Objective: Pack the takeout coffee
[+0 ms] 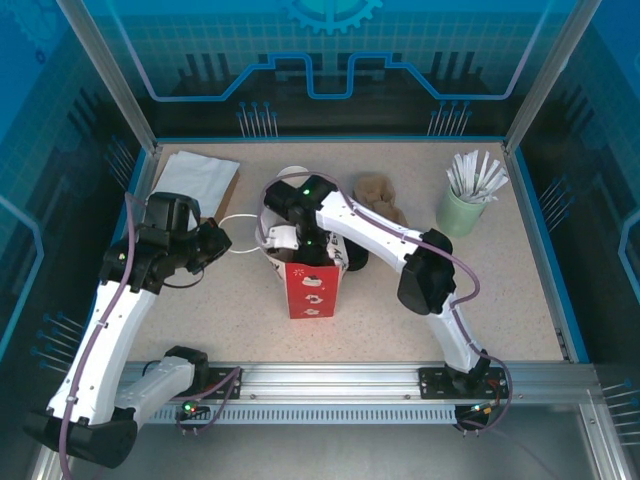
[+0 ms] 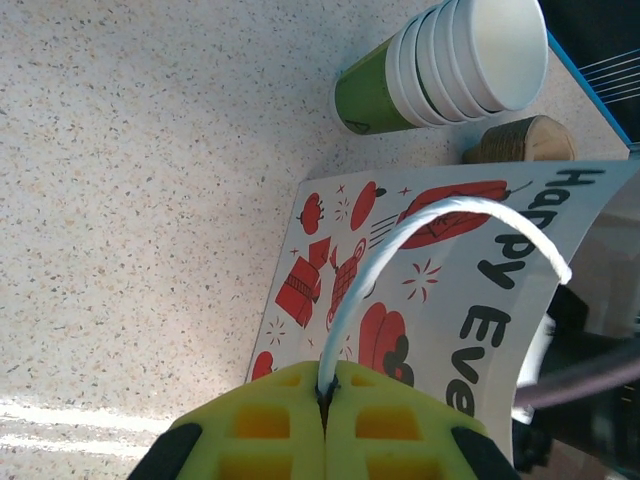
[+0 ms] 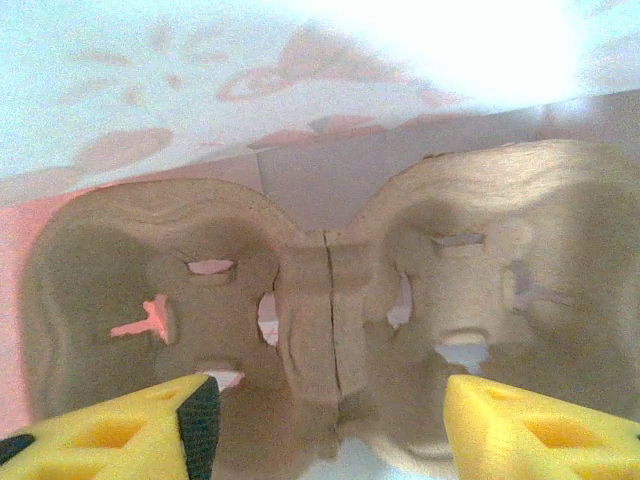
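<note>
The left pincer (image 2: 325,400) pinches the white cord handle (image 2: 440,215) of the gift bag (image 1: 312,290), likely to steady it in the middle of the counter (image 1: 230,315). The right pincer (image 3: 325,410) hangs spread and empty inside, above the pulp carrier (image 3: 330,310).

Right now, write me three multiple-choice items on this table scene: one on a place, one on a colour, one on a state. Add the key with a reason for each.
1. On the speckled table, the pale green tumbler of white-wrapped sticks stands:
A) at the near left corner
B) near the far right corner
C) in the middle

2. The cord handle of the red-printed paper gift bag is:
A) black
B) white
C) red

3. The left gripper is:
A) open over bare table
B) shut on a cup
C) shut on the cord handle

Key:
1 B: the top view shows it by the far right edge.
2 B: the loop is plainly white in the left wrist view.
3 C: the yellow fingers meet with the cord's end pinched between them.
</note>
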You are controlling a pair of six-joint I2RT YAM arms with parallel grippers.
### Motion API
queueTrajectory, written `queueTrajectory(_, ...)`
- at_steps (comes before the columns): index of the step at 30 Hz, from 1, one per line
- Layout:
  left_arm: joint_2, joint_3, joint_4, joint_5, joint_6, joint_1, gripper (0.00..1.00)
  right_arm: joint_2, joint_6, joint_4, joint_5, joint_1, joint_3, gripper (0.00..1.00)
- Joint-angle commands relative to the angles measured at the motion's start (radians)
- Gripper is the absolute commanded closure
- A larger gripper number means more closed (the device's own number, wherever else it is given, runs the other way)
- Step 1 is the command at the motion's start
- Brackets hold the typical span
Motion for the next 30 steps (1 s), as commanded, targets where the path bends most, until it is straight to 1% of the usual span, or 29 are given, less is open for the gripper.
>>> queueTrajectory(1,-0.013,-0.019,-0.017,0.008,0.020,0.012,1.00,-0.072,-0.042,-0.070,-0.040,-0.013,0.065,0.34)
queueTrajectory(5,-0.018,-0.030,-0.027,0.004,0.023,0.012,1.00,-0.107,-0.015,-0.062,-0.093,-0.018,0.117,0.30)
queueTrajectory(8,-0.022,-0.040,-0.023,0.006,0.019,0.013,1.00,-0.131,0.006,-0.049,-0.135,-0.024,0.150,0.25)
queueTrajectory(11,-0.020,-0.044,-0.023,0.005,0.017,0.012,0.99,-0.149,0.029,-0.043,-0.159,-0.028,0.184,0.23)
queueTrajectory(13,-0.021,-0.041,-0.021,0.007,0.016,0.013,0.93,-0.162,0.057,-0.041,-0.168,-0.033,0.216,0.22)
queueTrajectory(14,-0.022,-0.037,-0.014,0.014,0.014,0.012,0.87,-0.171,0.078,-0.035,-0.168,-0.039,0.235,0.22)
queueTrajectory(16,-0.022,-0.023,0.001,0.035,0.015,0.011,0.70,-0.196,0.128,-0.018,-0.180,-0.057,0.266,0.22)
queueTrajectory(18,-0.021,0.008,0.015,0.059,0.022,0.013,0.55,-0.236,0.196,0.017,-0.198,-0.085,0.273,0.21)
queueTrajectory(20,-0.018,0.052,0.011,0.061,0.036,0.012,0.43,-0.281,0.261,0.051,-0.217,-0.112,0.257,0.21)
queueTrajectory(24,-0.001,0.156,-0.032,0.053,0.082,0.013,0.31,-0.395,0.384,0.134,-0.219,-0.164,0.168,0.21)
queueTrajectory(27,0.007,0.220,-0.058,0.049,0.111,0.014,0.24,-0.479,0.464,0.199,-0.220,-0.198,0.081,0.21)
queueTrajectory(30,0.001,0.256,-0.059,0.033,0.133,0.014,0.19,-0.563,0.530,0.243,-0.182,-0.229,-0.004,0.16)
